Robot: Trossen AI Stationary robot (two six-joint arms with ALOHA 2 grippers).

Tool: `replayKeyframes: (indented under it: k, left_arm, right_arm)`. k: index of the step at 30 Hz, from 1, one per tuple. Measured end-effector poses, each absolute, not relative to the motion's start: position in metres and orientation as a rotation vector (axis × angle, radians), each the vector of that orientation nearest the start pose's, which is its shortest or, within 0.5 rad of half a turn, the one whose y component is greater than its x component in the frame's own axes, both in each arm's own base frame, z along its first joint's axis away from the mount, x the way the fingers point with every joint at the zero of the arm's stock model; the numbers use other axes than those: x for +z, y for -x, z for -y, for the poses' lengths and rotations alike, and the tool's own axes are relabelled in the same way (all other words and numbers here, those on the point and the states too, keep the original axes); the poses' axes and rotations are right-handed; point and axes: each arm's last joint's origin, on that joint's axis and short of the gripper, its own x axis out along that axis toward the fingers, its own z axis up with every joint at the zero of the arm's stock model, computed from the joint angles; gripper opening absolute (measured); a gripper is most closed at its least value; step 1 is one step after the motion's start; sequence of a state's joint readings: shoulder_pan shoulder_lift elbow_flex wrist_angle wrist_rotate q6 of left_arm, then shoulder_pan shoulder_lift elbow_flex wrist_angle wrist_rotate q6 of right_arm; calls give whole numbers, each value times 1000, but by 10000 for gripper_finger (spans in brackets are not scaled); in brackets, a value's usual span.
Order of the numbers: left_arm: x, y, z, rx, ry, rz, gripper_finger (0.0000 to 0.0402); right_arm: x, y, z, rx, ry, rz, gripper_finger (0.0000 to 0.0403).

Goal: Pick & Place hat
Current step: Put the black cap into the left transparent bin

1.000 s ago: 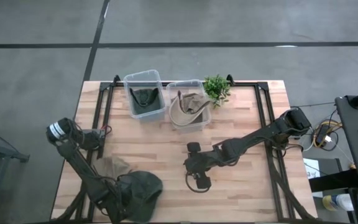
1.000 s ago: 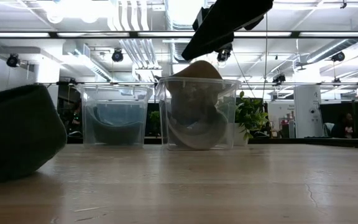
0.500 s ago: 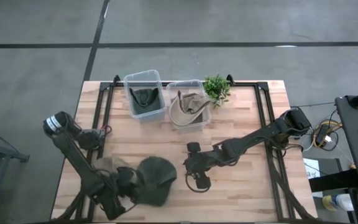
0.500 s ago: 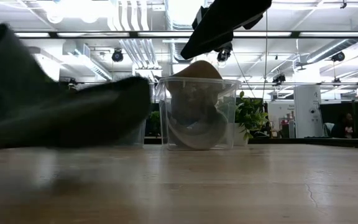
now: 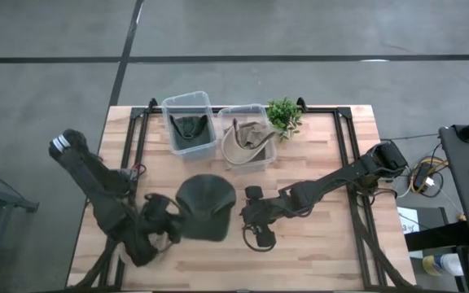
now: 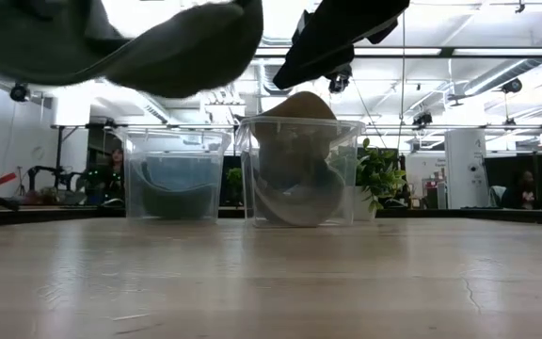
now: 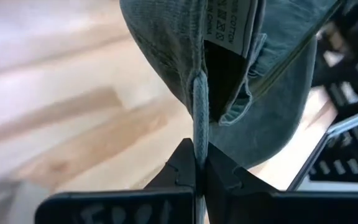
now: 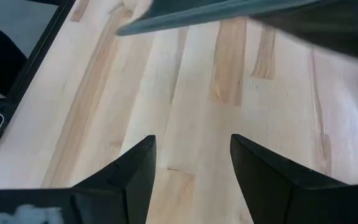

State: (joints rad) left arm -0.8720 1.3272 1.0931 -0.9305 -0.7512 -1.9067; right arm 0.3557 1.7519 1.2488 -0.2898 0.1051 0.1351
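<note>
A dark green hat (image 5: pixel 207 207) hangs in the air over the table's middle, left of centre, and shows at the top of the low view (image 6: pixel 149 38). My left gripper (image 5: pixel 172 225) is shut on it, and the left wrist view shows the hat's inside with its label (image 7: pixel 229 25). My right gripper (image 5: pixel 259 237) is open and hovers just right of the hat, above bare wood (image 8: pixel 191 155). The hat's edge (image 8: pixel 241 18) crosses the right wrist view. My left gripper pinches the hat's rim at a stitched seam (image 7: pixel 197 118) between its two fingers, whose tips (image 7: pixel 185 163) meet on the cloth. The hat is lifted clear of the table and extends beyond the fingers toward the table's right.
Two clear bins stand at the far edge: the left one (image 5: pixel 189 124) holds a dark green hat, the right one (image 5: pixel 247 137) holds tan hats. A small plant (image 5: pixel 283 115) stands right of them. The near half of the wooden table (image 5: pixel 324 260) lies bare but for a tan hat at the left, partly under my left arm.
My left gripper has risen from the table's near left corner and swung toward the far edge and the right, and has shut. The hat, which lay on the table near the corner, has been lifted clear and carried toward the table's middle.
</note>
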Motion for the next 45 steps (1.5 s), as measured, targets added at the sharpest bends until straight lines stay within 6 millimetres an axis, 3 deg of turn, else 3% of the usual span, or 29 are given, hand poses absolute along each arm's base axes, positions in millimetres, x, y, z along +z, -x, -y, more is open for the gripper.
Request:
replayKeyframes:
  k: [12,22,34,45]
  left_arm:
    - [315,-156,113,702,898,-363,5]
    - [335,-148,47,922,835,-227,5]
    - [349,-130,-16,1152,784,-220,5]
    - [342,-149,-59,1181,877,-333,5]
  right_arm:
    - [230,-357,-130,185,46,-770,201]
    - [230,-357,-130,186,47,-770,201]
    - [230,-357,-130,186,47,-770,201]
    - [230,-357,-130,187,47,-768,201]
